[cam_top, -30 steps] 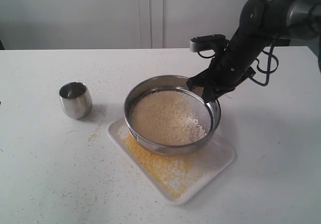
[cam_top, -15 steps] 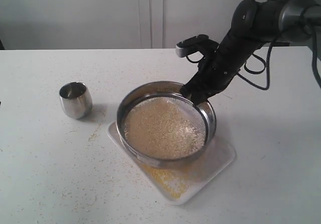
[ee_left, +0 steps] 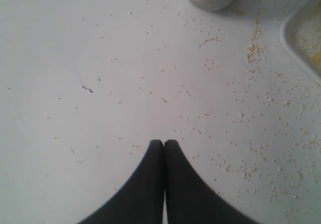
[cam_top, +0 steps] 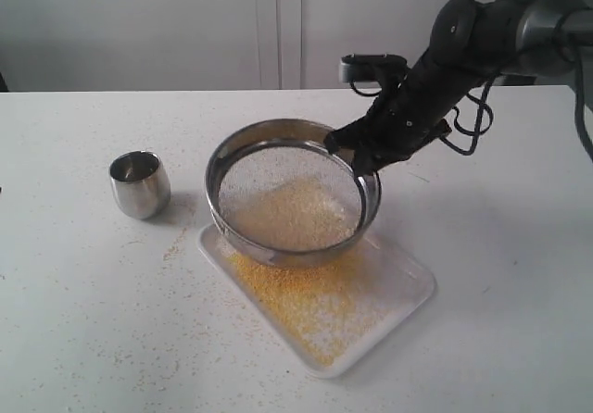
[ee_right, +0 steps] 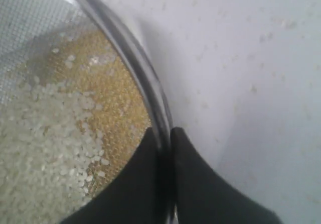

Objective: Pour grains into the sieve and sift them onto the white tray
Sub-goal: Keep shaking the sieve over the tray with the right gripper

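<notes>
Sieve [cam_top: 287, 257] hangs over upper-left end of tray [cam_top: 408, 288].
Right tool [cam_top: 357, 161] pinches its right rim; bare tray runs toward lower right.

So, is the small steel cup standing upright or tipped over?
Upright. The steel cup stands on its base on the table, its mouth facing up, apart from the white tray.

Sieve [cam_top: 287, 257]: centre of frame, tilted, held over the upper-left part of the tray, its rim pinched at the right side by the right gripper [cam_top: 357, 158].
Grains [cam_top: 292, 217]: pale heap on the mesh, gathered toward its lower side.
White tray [cam_top: 408, 283]: lower centre, flat on the surface [cam_top: 93, 339], strewn with yellow meal [cam_top: 310, 302].
Steel cup [cam_top: 139, 183]: left, upright, apart from the tray; loose specks lie on the surface between them.
</notes>
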Controlling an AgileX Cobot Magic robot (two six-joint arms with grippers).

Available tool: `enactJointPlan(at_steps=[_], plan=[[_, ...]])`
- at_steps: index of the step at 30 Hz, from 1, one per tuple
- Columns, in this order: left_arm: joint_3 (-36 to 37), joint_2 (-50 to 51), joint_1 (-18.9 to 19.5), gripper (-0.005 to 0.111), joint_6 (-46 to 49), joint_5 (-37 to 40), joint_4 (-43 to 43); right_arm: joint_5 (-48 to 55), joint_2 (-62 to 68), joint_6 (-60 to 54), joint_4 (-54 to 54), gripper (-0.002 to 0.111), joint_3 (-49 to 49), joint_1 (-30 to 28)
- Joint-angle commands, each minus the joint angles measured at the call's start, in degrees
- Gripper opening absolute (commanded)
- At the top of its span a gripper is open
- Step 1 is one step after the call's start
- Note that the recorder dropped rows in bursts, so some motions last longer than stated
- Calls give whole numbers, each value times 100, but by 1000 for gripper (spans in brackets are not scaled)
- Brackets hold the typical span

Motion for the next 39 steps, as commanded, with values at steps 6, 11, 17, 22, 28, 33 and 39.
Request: enactJointPlan(at_steps=[6,11,17,22,28,33,39], plan=[[37,-47,-37,0,-4,55,-37,786,-102,-1008,-562,0,-158,-22],[37,-47,-37,0,-4,55,-37,945,-102,391,-133,0,-175,-72],[37,-47,-37,0,-4,55,-37,812,-135,1729,-1353,0,-289,-180],[37,-47,-37,0,-4,55,-25,1825,-100,-1193,-337,0,-278,-55],[37,-47,-37,0,-4,55,-25,1169,-89,1063,-326,0,-278,-202],[37,-47,-37,0,-4,69,-25,1607,-121,-814,-211,0,-278,-273],[37,-47,-37,0,-4,67,-11,1773,-39,-687,731,0,-278,-448]])
